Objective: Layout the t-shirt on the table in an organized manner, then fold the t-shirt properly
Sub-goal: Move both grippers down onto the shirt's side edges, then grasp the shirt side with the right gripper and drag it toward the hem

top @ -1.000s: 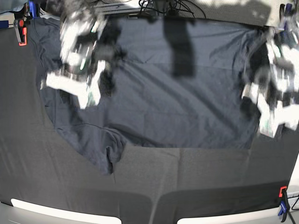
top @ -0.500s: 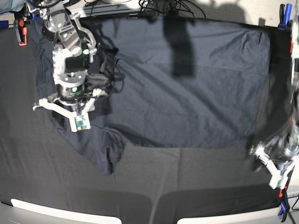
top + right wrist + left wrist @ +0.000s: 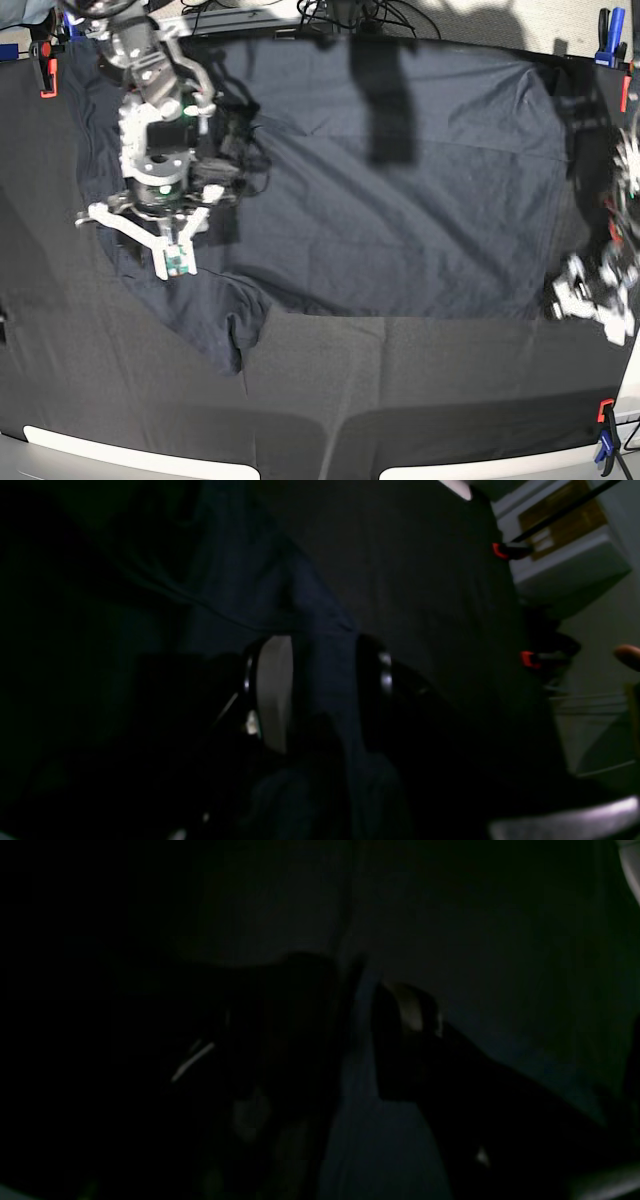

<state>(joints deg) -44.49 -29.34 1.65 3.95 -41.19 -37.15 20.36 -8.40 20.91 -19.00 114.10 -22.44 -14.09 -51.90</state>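
The dark navy t-shirt (image 3: 400, 200) lies spread wide over the black-clothed table (image 3: 420, 390), with one sleeve bunched at the lower left (image 3: 225, 335). My right gripper (image 3: 137, 240) stands open over the shirt's left side. In the right wrist view its fingers (image 3: 270, 690) straddle a ridge of the t-shirt (image 3: 320, 630) without pinching it. My left gripper (image 3: 590, 305) is blurred at the shirt's lower right corner, near the table's right edge. The left wrist view is very dark, and there the left gripper (image 3: 350, 1040) shows open jaws over bluish shirt cloth (image 3: 365, 1120).
Orange clamps hold the table cloth at the far left corner (image 3: 45, 75) and the near right corner (image 3: 605, 412), and a blue one sits at the far right (image 3: 615, 20). Cables (image 3: 350, 15) lie behind the table. Pale table edge (image 3: 100, 450) shows in front.
My left arm swept down from beside the shirt's right edge to its lower right corner and is still blurred. My right arm shifted slightly down and left, then settled. The shirt lies as before.
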